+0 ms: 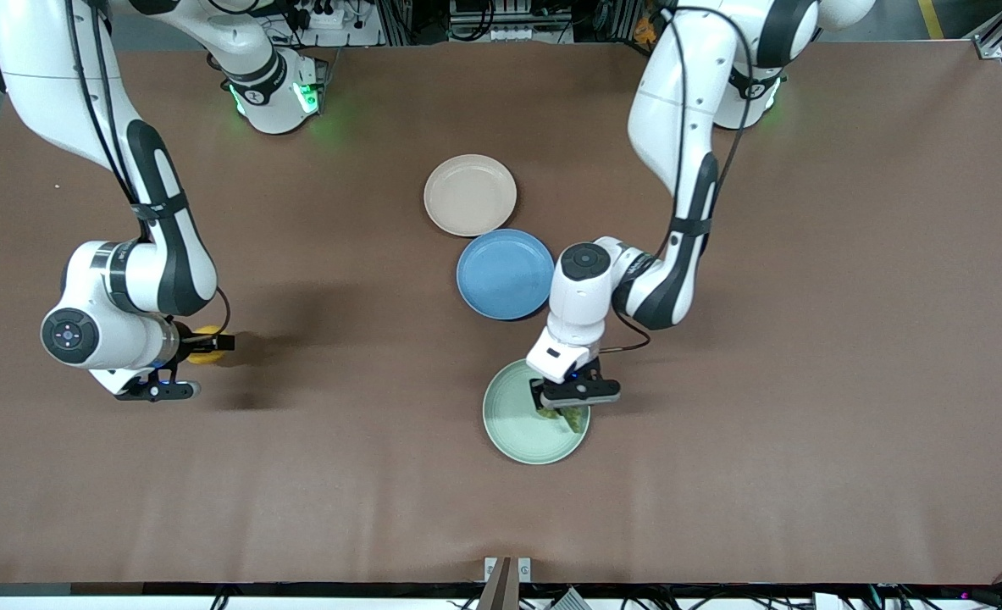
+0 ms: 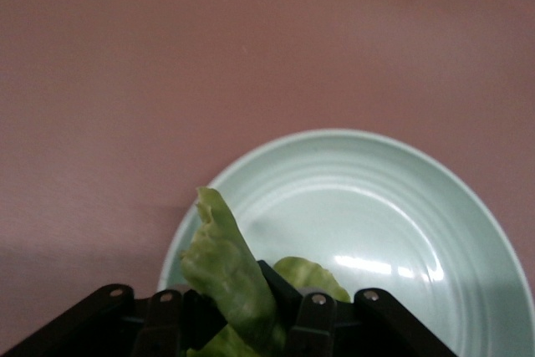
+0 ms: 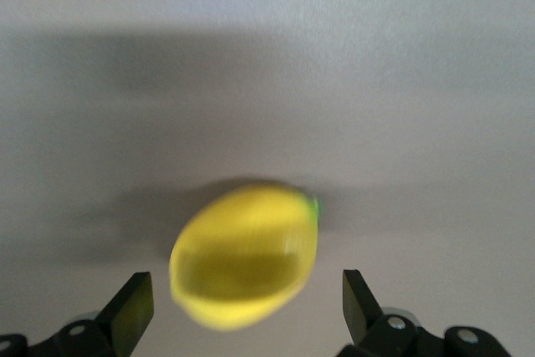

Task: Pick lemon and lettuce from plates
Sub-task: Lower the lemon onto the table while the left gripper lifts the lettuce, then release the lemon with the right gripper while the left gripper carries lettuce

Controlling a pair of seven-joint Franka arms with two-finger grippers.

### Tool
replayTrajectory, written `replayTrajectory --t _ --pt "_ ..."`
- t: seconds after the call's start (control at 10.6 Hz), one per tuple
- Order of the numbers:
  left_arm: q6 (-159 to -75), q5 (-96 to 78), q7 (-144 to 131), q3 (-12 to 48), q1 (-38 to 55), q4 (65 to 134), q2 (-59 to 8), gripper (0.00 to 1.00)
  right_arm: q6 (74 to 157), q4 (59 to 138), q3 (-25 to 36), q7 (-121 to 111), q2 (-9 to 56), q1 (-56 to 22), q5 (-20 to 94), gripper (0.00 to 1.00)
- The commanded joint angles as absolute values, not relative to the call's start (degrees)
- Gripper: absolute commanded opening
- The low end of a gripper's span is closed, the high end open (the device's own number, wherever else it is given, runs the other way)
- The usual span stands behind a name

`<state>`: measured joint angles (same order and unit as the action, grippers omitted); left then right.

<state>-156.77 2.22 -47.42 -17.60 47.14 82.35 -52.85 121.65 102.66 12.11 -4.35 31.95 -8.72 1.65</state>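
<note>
Left wrist view has the left pincer (image 2: pixel 251 323) clamped on the lettuce (image 2: pixel 230 277) right over the mint plate (image 2: pixel 401 206), while the right pincer (image 3: pixel 242 311), fingers spread, has the lemon (image 3: pixel 244 265) on the bench between them.

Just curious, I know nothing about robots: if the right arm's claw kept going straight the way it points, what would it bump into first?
Probably the lemon, lying between the open fingers of the right claw, then the brown table under it, though depth is unclear.
</note>
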Motion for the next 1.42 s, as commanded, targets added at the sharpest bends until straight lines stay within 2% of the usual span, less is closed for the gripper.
replayTrajectory --t 0.0,0.57,0.94,1.32 --pt "-148.11 3.08 -44.75 -17.14 45.18 83.58 -45.28 0.00 117.09 97.40 11.51 -4.75 31.99 -7.82 2.90 1.00" --pt "-130.28 -1.40 -28.68 -16.79 36.94 83.85 -36.31 0.00 107.32 89.57 11.60 -4.66 31.20 -8.09 2.81 1.00" --pt "-119.29 -4.90 -20.42 -16.79 29.99 84.02 -33.93 0.00 101.53 86.75 11.69 -3.96 27.70 -8.44 2.81 1.00" --pt "-111.98 -9.65 -12.76 -16.61 23.57 84.20 -34.36 0.00 95.82 84.29 11.78 -4.04 22.69 -8.53 2.20 1.00"
